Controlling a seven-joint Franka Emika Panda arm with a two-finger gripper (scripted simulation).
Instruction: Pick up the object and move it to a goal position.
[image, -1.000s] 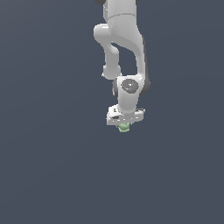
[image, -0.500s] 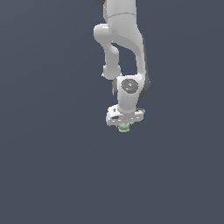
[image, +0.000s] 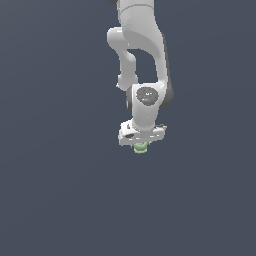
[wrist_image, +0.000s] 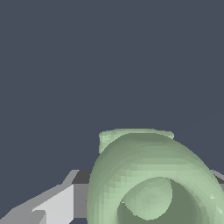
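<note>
The gripper (image: 141, 145) is hanging at the end of the white arm (image: 142, 55), pointing down, with the object (image: 141, 147) showing as a small pale green lump just beneath the white hand body. In the wrist view the object (wrist_image: 153, 179) is filling the near field as a curled, hollowed green shape with a grey finger (wrist_image: 52, 203) beside it, touching or nearly so. I judge the fingers to be clamped on the object, though the contact itself is largely hidden.

Compared with a second ago and half a second ago, the arm is beginning to move: the hand and the green piece are sitting slightly lower and further left in the exterior view. That suggests the arm is just starting to carry the object and has not yet reached its goal; no goal marker is showing, so I cannot tell where that is.
</note>
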